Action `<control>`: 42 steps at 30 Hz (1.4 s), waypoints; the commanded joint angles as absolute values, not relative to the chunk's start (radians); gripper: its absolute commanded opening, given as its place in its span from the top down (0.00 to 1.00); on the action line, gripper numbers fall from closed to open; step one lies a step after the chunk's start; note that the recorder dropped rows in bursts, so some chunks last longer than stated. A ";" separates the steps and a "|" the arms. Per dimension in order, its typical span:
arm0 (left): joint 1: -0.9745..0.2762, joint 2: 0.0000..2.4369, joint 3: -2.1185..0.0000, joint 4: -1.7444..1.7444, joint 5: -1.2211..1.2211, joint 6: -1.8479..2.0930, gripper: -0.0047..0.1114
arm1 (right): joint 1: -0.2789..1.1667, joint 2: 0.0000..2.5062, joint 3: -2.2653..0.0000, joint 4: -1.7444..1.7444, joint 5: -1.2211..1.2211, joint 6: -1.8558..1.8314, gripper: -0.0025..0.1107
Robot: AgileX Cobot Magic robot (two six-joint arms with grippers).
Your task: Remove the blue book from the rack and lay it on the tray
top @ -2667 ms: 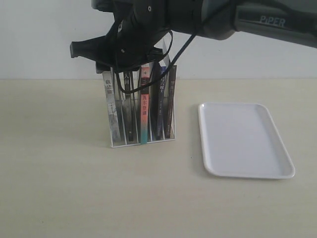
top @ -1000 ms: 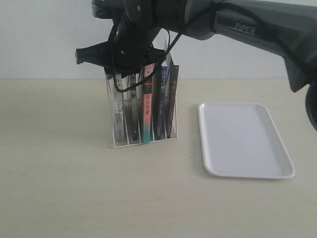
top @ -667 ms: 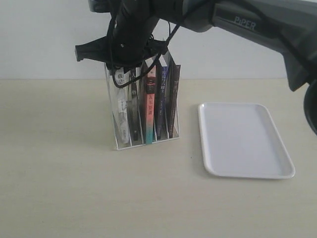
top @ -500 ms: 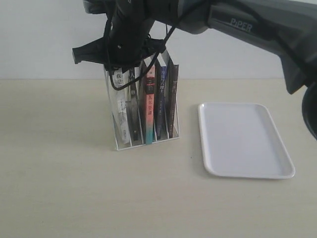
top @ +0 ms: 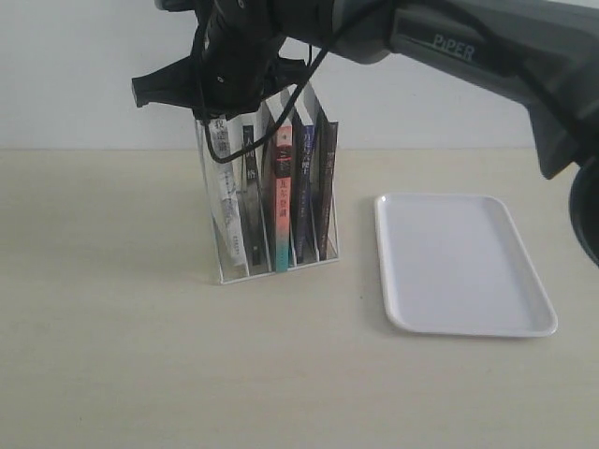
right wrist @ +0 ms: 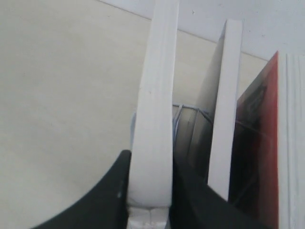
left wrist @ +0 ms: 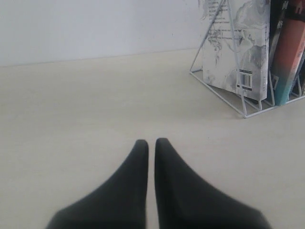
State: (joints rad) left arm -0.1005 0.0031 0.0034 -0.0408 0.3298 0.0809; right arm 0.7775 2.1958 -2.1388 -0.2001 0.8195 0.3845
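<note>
The white wire rack (top: 327,249) stands left of centre on the table with several upright books in it. The blue book (top: 305,192) sits second from the right, beside a red-and-teal spine (top: 282,210). My right gripper (top: 225,110) is over the rack's left end, shut on the top of the grey-white book (top: 227,201), not on the blue one. In the right wrist view its jaws (right wrist: 150,160) press both sides of that book's white page edge (right wrist: 155,95). The white tray (top: 459,325) lies empty to the right. My left gripper (left wrist: 151,141) is shut and empty above bare table.
The left wrist view shows the rack's wire base (left wrist: 217,93) and the grey-white book's cover (left wrist: 233,43) ahead of the left gripper. The right arm (top: 487,47) spans the top of the exterior view, above the tray. A pale wall rises behind the table.
My right gripper has tightened on the grey-white book and drifted slightly up and left. That book now leans and sits a little higher. The rack has shifted slightly.
</note>
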 commanded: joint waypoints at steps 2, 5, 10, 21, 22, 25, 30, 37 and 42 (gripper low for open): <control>-0.101 0.000 0.000 -0.040 0.314 0.074 0.92 | 0.779 2.185 -2.155 -0.237 0.765 0.386 0.98; -0.101 0.000 0.000 -0.040 0.314 0.074 0.92 | 0.779 2.176 -2.155 -0.248 0.745 0.386 0.98; -0.101 0.000 0.000 -0.040 0.314 0.074 0.92 | 0.779 2.170 -2.166 -0.279 0.724 0.390 0.98; -0.101 0.000 0.000 -0.040 0.314 0.074 0.92 | 0.779 2.170 -2.166 -0.337 0.653 0.415 0.98; -0.101 0.000 0.000 -0.040 0.314 0.074 0.92 | 0.779 2.170 -2.166 -0.337 0.658 0.415 0.98; -0.101 0.000 0.000 -0.040 0.314 0.074 0.92 | 0.779 2.170 -2.166 -0.342 0.658 0.413 0.98; -0.101 0.000 0.000 -0.040 0.314 0.074 0.92 | 0.779 2.148 -2.166 -0.387 0.611 0.430 0.98; -0.101 0.000 0.000 -0.040 0.314 0.074 0.92 | 0.779 2.143 -2.166 -0.400 0.610 0.441 0.98; -0.101 0.000 0.000 -0.040 0.314 0.074 0.92 | 0.779 2.143 -2.166 -0.407 0.608 0.446 0.98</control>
State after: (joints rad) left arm -0.1005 0.0031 0.0034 -0.0408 0.3298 0.0809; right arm 0.7788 2.1717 -2.1495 -0.3660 0.6604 0.4531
